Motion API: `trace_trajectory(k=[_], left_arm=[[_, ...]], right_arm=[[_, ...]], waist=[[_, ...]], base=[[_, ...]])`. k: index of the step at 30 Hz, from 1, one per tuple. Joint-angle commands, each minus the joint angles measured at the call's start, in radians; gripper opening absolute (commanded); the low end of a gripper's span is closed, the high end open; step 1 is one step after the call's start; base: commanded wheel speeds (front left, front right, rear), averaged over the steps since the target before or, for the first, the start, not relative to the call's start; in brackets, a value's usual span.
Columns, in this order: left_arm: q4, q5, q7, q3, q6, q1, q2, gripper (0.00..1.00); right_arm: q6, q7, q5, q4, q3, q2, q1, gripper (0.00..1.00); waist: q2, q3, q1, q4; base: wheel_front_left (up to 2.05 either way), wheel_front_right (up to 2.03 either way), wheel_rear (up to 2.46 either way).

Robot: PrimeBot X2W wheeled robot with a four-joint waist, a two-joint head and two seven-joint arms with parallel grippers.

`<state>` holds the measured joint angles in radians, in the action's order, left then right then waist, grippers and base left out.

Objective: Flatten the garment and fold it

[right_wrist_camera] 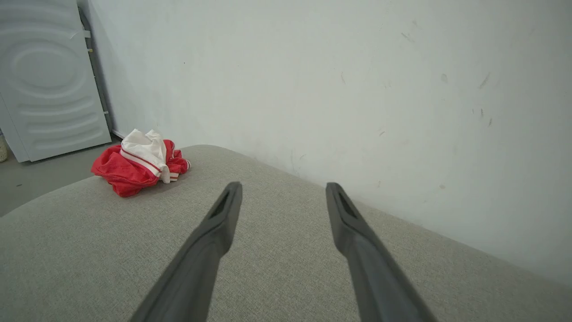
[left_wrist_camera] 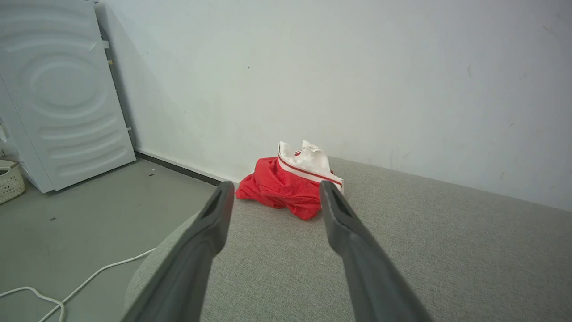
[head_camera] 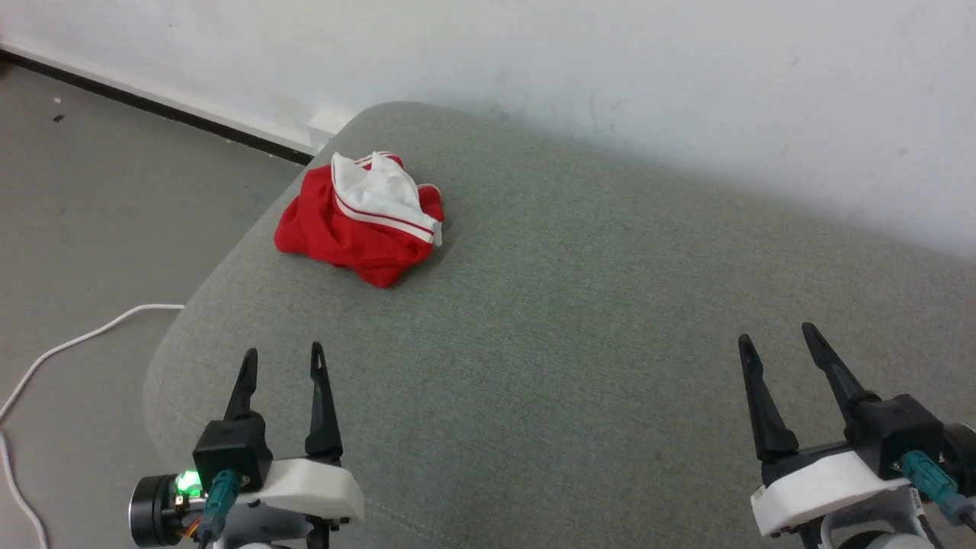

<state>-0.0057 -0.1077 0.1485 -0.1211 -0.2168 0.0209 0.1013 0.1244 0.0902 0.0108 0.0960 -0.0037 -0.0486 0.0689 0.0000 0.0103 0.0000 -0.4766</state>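
The garment [head_camera: 358, 221] lies crumpled in a heap near the far left corner of the grey cushioned surface [head_camera: 579, 305], red cloth with a white sleeve and striped trim on top. The left wrist view shows the garment [left_wrist_camera: 290, 185] straight ahead, between and beyond the fingers. From the right wrist it appears as a small heap [right_wrist_camera: 136, 163] far to the left. My left gripper [head_camera: 284, 357] hovers open at the near left, well short of the garment. My right gripper [head_camera: 778, 339] stands open at the near right, nothing between its fingers.
A white wall [head_camera: 610, 69] runs behind the surface. Grey floor [head_camera: 99, 206] lies to the left, with a white cable [head_camera: 76, 343] trailing across it. A white appliance panel [left_wrist_camera: 62, 94] and a small basket [left_wrist_camera: 9, 179] stand at the far left.
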Motion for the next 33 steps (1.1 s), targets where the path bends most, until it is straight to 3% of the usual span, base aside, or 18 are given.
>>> trace_trajectory(k=[1,33], left_arm=[[-0.004,-0.007,0.008,-0.004,-0.009,0.011,0.007,1.00],[0.001,-0.067,0.053,-0.069,-0.078,0.010,0.044,1.00]], right_arm=[[0.005,0.009,0.007,0.007,-0.002,-0.001,0.014,1.00],[0.006,0.043,0.013,0.051,-0.003,-0.002,0.039,1.00]], waist=[[0.0000,0.000,0.0000,-0.009],[0.0000,-0.010,0.0000,-0.188]], base=[[0.00,0.00,0.00],[0.00,0.00,0.00]])
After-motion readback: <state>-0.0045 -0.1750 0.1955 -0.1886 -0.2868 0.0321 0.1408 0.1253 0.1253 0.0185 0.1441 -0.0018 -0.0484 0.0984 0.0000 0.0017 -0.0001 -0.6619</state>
